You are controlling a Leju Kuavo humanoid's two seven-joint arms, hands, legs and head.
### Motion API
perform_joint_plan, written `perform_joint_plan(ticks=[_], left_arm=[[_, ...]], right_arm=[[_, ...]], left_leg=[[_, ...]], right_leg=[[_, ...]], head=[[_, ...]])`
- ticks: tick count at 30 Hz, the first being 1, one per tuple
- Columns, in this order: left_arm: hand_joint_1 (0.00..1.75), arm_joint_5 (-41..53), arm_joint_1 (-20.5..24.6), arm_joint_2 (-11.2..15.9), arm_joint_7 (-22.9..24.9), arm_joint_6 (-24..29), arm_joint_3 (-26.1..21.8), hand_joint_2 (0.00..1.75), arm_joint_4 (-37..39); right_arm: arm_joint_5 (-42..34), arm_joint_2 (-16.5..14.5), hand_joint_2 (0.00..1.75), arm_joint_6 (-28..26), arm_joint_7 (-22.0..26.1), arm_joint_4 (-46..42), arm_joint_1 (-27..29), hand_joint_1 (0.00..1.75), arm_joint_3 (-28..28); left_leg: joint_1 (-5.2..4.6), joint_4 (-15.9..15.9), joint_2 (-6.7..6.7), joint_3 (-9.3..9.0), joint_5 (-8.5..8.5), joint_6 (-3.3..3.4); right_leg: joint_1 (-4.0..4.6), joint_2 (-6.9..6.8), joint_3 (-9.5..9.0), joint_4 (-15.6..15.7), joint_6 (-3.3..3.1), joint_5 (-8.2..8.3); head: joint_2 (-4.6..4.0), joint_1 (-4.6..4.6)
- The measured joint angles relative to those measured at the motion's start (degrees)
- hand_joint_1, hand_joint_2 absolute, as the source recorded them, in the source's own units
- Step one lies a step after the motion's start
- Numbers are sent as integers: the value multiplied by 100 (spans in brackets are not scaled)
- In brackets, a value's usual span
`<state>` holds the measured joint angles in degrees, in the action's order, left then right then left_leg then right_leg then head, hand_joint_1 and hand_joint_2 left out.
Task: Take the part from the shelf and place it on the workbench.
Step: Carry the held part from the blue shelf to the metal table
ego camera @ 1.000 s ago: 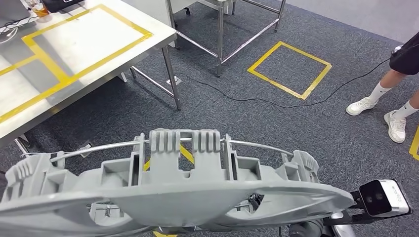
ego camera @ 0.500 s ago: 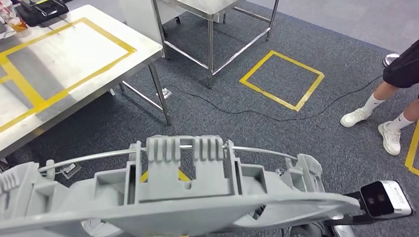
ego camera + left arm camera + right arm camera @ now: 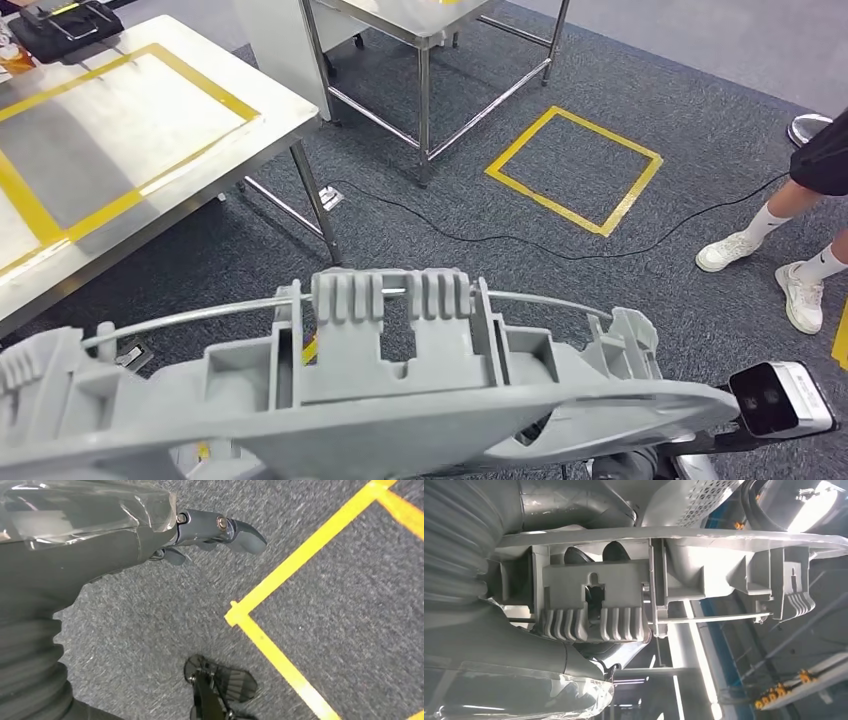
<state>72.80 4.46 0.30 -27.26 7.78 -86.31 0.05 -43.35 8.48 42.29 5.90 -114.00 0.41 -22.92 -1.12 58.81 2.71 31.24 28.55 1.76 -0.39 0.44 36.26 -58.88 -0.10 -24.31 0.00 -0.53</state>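
The part (image 3: 380, 390), a large grey moulded plastic piece with ribbed blocks and a thin metal rod along its far edge, spans the bottom of the head view. My right hand (image 3: 529, 647) grips it from underneath, and dark fingers (image 3: 616, 550) show through the part (image 3: 594, 600) behind its ribbed block. The right wrist camera (image 3: 780, 398) sticks out beyond the part's right end. The workbench (image 3: 150, 110), a steel table marked with yellow tape, stands ahead on the left. My left hand (image 3: 200, 530) hangs over the carpet and holds nothing.
A steel frame table (image 3: 420, 40) stands behind the workbench. A yellow taped square (image 3: 575, 165) and a black cable (image 3: 500, 238) lie on the grey carpet. A person's legs in white shoes (image 3: 805, 295) are at the right edge. A black device (image 3: 60, 20) sits on the workbench's far corner.
The whole view has shifted as I walk and turn: the workbench has slid toward the left edge. The part stays in my right hand's grip.
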Motion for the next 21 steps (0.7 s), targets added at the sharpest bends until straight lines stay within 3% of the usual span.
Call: perform_joint_plan(ticks=[2,5,6,7,8,10,12,14,17,18,21], left_arm=[[0,-2,2,2,-5,-1,0,175,4],[0,-2,7,7,-9,-1,0,175,7],[0,-2,6,5,-9,-3,0,175,7],[0,-3,5,1,-9,-4,0,175,8],[0,-6,6,-2,-9,-6,0,175,8],[0,-11,6,0,-11,-8,0,175,7],[0,-15,23,12,-13,-22,0,175,7],[0,-20,41,22,-14,-42,0,175,6],[0,-23,37,24,-17,-57,0,175,5],[0,-23,37,22,-19,-64,0,175,5],[0,-22,31,19,-24,-84,0,175,6]], right_arm=[[-4,-23,175,0,-11,-1,2,175,2],[-15,-53,175,0,-15,-2,4,175,3],[-13,-57,175,1,-19,-2,12,175,3],[-1,-60,175,3,-21,-2,19,175,4],[28,-61,175,10,-18,-2,26,175,6],[131,-67,175,36,20,-6,29,175,13],[248,-72,175,68,74,-13,33,175,23],[313,-73,175,91,108,-20,39,175,29],[343,-71,175,101,132,-41,29,175,35],[345,-69,175,101,138,-44,19,175,36],[361,-62,175,102,149,-42,8,175,37]], left_leg=[[13,217,-90,88,100,-71],[81,1213,-212,652,516,-185],[102,1489,-222,847,606,-208],[117,1583,-229,959,585,-221],[126,1448,-236,954,437,-223],[115,685,-295,669,-64,-177],[70,73,-421,416,-310,-107],[30,-51,-455,374,-305,-48],[57,-188,-321,253,-432,48],[74,-235,-279,213,-470,73],[81,-253,-134,214,-495,97]], right_leg=[[-26,-8,-74,28,-61,-22],[-32,-16,-131,39,-128,-71],[-30,-15,-141,39,-133,-86],[-29,-14,-158,39,-136,-103],[-28,-12,-186,39,-135,-120],[-20,-25,-262,44,-130,-159],[0,-55,-313,50,-107,-193],[11,-108,-333,60,-60,-219],[22,-153,-298,-76,-5,-328],[20,-133,-198,-305,-12,-443],[-18,-80,332,-1408,-14,-875]], head=[[0,16],[0,39],[0,39],[0,39],[0,40],[0,40],[0,40],[0,41],[0,34],[0,24],[0,12]])
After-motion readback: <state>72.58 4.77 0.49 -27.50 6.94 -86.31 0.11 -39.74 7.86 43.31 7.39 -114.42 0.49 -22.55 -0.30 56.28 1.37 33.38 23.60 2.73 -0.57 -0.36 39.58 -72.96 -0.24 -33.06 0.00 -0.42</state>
